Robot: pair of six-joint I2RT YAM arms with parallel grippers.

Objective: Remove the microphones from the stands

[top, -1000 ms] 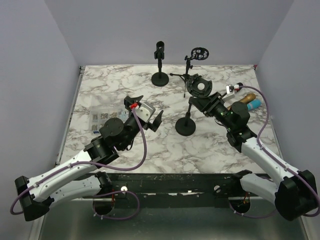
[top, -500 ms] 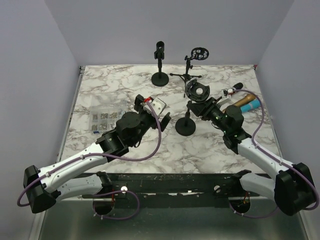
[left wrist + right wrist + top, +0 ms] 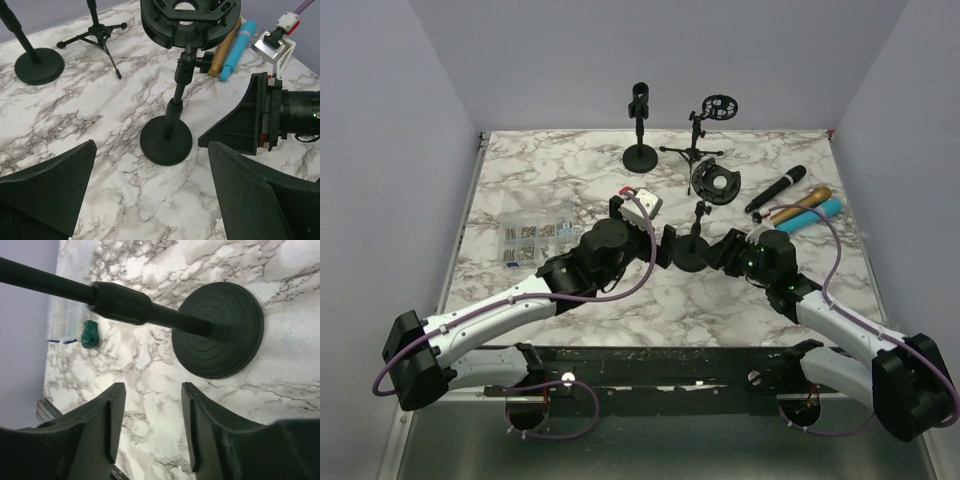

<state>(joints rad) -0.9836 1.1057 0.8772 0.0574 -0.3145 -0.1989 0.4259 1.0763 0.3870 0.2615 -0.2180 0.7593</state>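
The stand has a round black base (image 3: 690, 256), a thin pole and a black ring mount (image 3: 716, 180) on top, which is empty. A black microphone (image 3: 775, 189) lies flat on the table to its right. My left gripper (image 3: 650, 232) is open and empty just left of the base. My right gripper (image 3: 728, 248) is open and empty just right of it, low over the table. In the left wrist view the base (image 3: 166, 144) lies ahead of my gripper (image 3: 150, 195). In the right wrist view the base (image 3: 218, 330) and pole (image 3: 120, 302) lie ahead of my gripper (image 3: 150, 425).
A gold microphone (image 3: 800, 203) and a blue one (image 3: 817, 211) lie beside the black one. A round-base stand (image 3: 640, 157) and a tripod stand (image 3: 692, 150) with a ring mount are at the back. A clear box of small parts (image 3: 530, 238) is at the left.
My right gripper has come down from the ring mount to beside the base. My left gripper has moved right and forward, close to the base's left side.
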